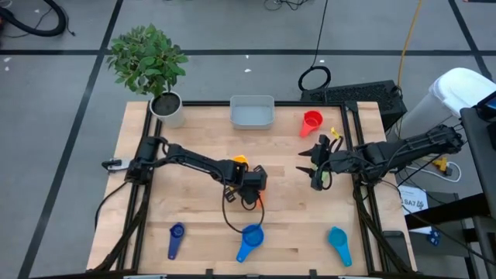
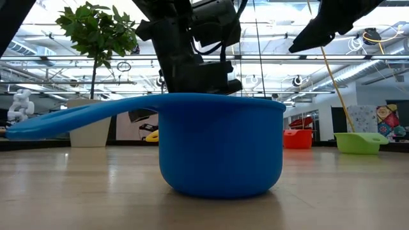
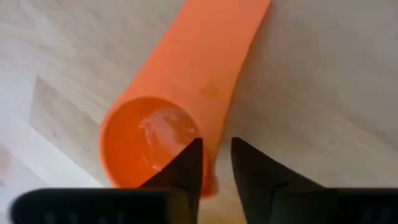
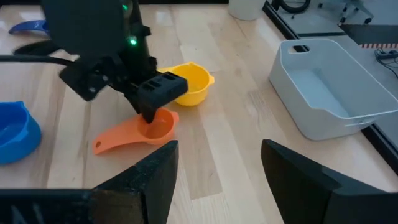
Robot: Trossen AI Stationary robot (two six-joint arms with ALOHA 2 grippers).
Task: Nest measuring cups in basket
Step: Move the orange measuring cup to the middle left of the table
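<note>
An orange measuring cup (image 3: pixel 168 124) lies on its base on the wooden table, mid-table, handle flat. My left gripper (image 3: pixel 216 146) points down over the bowl's rim and is open by a narrow gap, astride the wall. A yellow cup (image 4: pixel 186 81) stands just beyond it. The basket (image 1: pixel 252 113) stands at the far edge and the red cup (image 1: pixel 311 122) to its right. The dark blue cup (image 1: pixel 176 236), bright blue cup (image 1: pixel 250 240) and teal cup (image 1: pixel 339 244) lie along the near edge. A green cup (image 2: pixel 361 142) shows at the right. My right gripper (image 1: pixel 308 165) hovers open, right of centre. My left gripper comes from above with one finger (image 3: pixel 186 165) inside the orange cup's bowl and the other (image 3: pixel 255 174) outside, astride the wall (image 3: pixel 211 149) next to the handle's root. A strip of table shows between the outer finger and the wall. Whether the inner finger touches, I cannot tell.
A potted plant (image 1: pixel 169 108) stands at the table's far left corner. Black rails run along the left and right table edges. Open wood lies between the orange cup and the basket.
</note>
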